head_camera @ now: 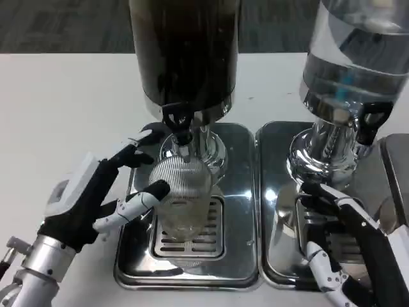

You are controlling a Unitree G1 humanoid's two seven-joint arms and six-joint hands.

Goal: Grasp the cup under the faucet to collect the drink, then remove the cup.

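A clear ribbed cup (184, 198) stands on the grate of the left drip tray (238, 211), directly under the black faucet (177, 121) of the dark drink dispenser (185, 51). My left hand (102, 195) reaches in from the left; its fingers are open beside the cup's left side, one near the rim and one lower in front. The cup looks nearly empty, with a pale tint at the bottom. My right hand (348, 246) lies over the right drip tray with fingers apart, holding nothing.
A second dispenser (351, 70) with clear liquid and its own black faucet (370, 118) stands on the right drip tray (278, 192). White table (64, 109) stretches to the left. A third tray edge (399, 173) shows at the far right.
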